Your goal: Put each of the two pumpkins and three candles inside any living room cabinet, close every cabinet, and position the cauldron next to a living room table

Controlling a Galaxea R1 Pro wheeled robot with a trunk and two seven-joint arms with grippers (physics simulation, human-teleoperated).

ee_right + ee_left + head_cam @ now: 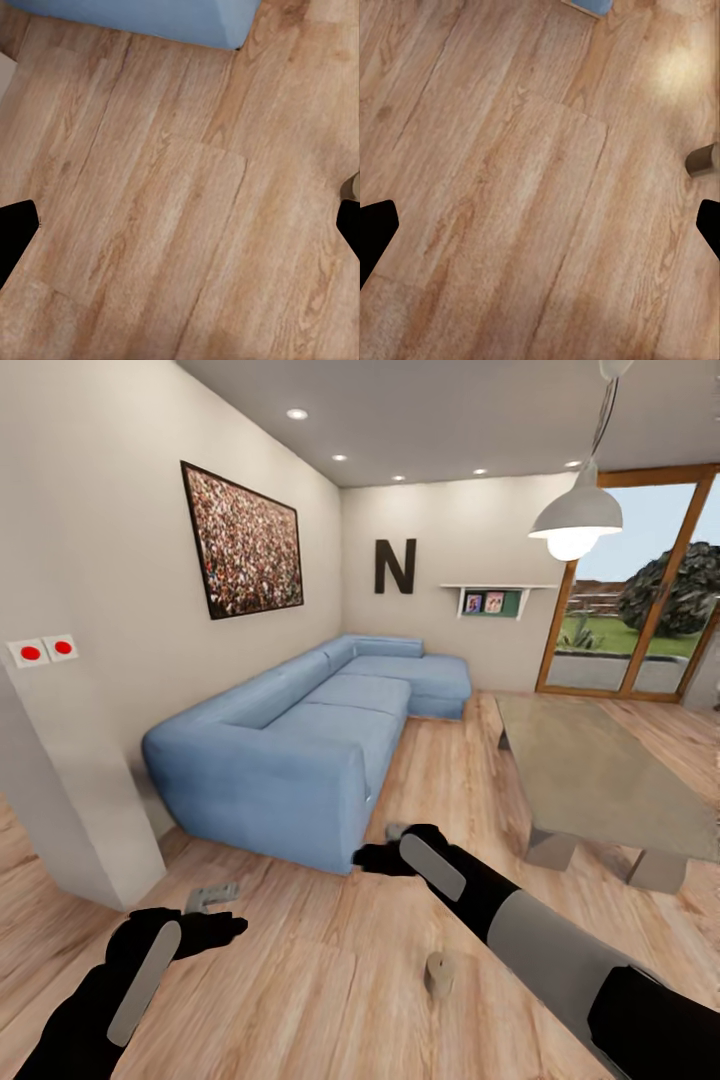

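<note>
Nearest the camera in the head view, a candle (439, 973) stands on the wood plank floor (320, 980), just under the right forearm, a stubby beige-grey cylinder. The left pincer (215, 930) hangs low over the floor at the left, and in the left wrist view its two dark fingertips (376, 229) sit far apart at the frame's edges with bare planks between them, so it is released and grasps nothing. A candle (703, 158) lies near one fingertip in that view. The right pincer (385, 855) reaches forward toward the foot of the sofa; its fingertips (16, 225) likewise stand wide apart over bare floor, released and empty. A small grey shape just beyond the left pincer is part of the pincer itself. Behind the right pincer, the blue corner sofa (300, 750) runs along the left wall. To the right stands the surface (600, 770), a low grey-green coffee table with chunky legs, nothing on it. Farther back are a framed picture (245, 542), a black letter N (395, 566), a wall shelf (492, 598), a pendant lamp (575, 520) and glass doors (640, 600).
</note>
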